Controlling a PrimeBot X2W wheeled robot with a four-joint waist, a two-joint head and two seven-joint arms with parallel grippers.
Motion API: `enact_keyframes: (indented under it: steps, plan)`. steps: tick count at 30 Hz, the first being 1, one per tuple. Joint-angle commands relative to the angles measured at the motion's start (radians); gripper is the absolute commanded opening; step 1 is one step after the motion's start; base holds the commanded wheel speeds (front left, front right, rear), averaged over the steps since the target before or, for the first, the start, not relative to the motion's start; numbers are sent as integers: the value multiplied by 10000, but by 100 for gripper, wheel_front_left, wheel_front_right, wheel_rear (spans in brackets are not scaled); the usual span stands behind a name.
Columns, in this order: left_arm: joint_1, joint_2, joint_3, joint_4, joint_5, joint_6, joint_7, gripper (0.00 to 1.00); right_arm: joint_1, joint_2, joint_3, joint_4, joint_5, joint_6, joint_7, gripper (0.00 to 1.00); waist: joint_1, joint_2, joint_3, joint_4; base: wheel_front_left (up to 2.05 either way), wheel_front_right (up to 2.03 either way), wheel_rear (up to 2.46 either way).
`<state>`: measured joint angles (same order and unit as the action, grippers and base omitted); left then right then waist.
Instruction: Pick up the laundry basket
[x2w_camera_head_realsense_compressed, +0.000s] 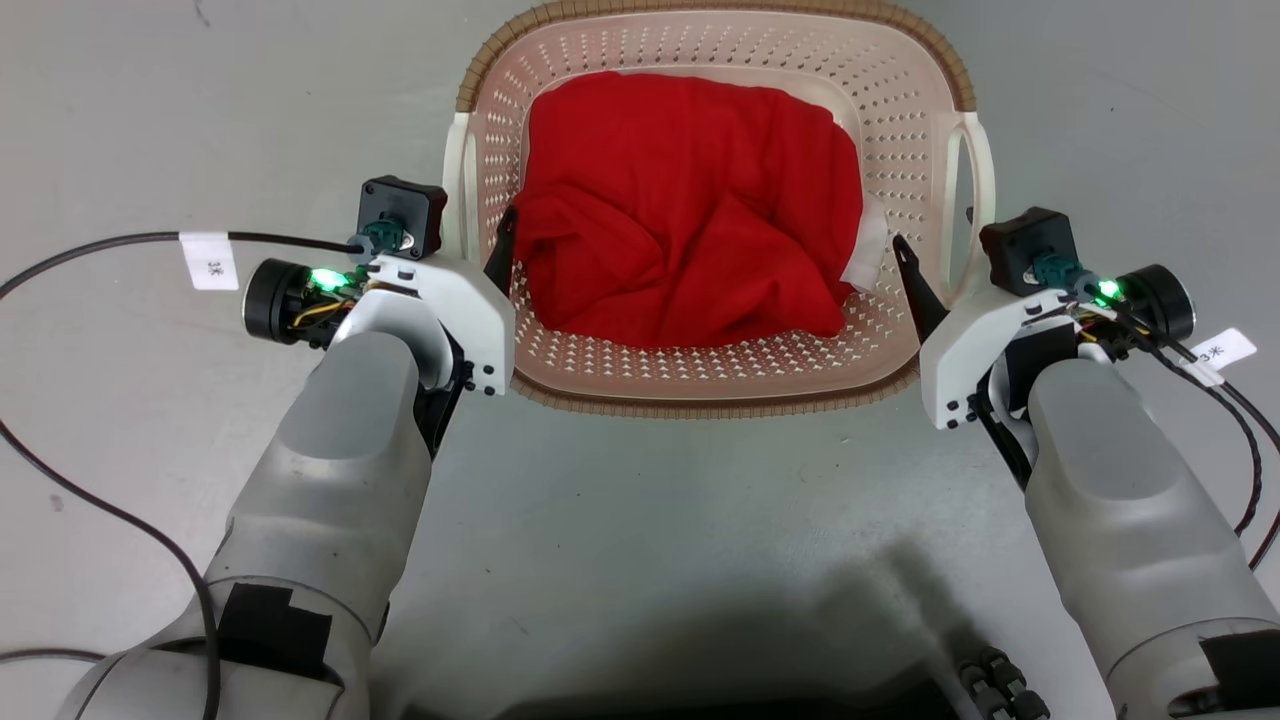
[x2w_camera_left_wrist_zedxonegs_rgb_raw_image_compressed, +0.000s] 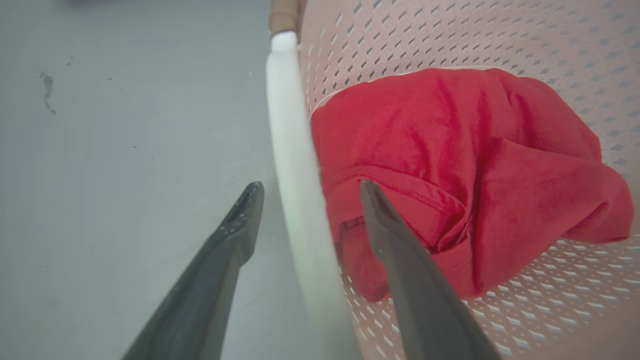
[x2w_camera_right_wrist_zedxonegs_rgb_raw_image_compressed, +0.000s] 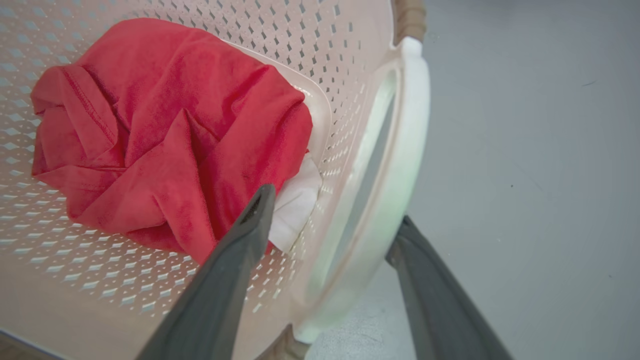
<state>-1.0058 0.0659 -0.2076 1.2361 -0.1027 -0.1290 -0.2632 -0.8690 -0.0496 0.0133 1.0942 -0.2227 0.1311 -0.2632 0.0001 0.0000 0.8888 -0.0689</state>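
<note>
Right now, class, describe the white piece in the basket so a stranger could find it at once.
Find the laundry basket on the grey floor. A red cloth covers its bottom; the white piece pokes out at that cloth's edge nearest the right gripper, the only white scrap beside the red.

Head view overhead, wrist views close, sharing basket (x2w_camera_head_realsense_compressed: 900, 150)

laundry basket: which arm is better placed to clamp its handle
Left, narrowly. The left gripper straddles the left handle centred between open fingers; the right gripper straddles the right handle off-centre, near its outer finger.
</note>
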Motion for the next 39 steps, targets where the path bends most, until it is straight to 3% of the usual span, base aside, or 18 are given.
enact_keyframes:
  steps: [1,12,13,14,26,39]
  plan:
    - [-172,1,-41,54,-33,4,-25,100,-219,-13,16,45,-14,-7,-24,100,-1,0,85,3,0,0,0]
    - [-528,-37,-435,352,-39,-3,39,100,-566,-13,111,336,33,-7,-24,100,-1,0,491,-10,0,0,0]
    - [-551,-42,-474,374,-39,-4,37,67,-597,-14,117,351,44,-7,-24,34,-1,0,513,-9,0,0,0]
    - [-576,-47,-504,390,-65,-4,39,0,-603,-14,157,427,61,-7,-24,0,-1,0,529,0,0,0,0]
    - [-434,-102,-989,469,-452,-43,125,0,-692,-37,535,957,129,-2,-21,0,-1,0,222,90,0,0,0]
    - [416,-182,-1901,495,-1394,-57,640,0,-284,-13,949,1616,145,9,66,0,-1,0,-1425,359,0,0,0]
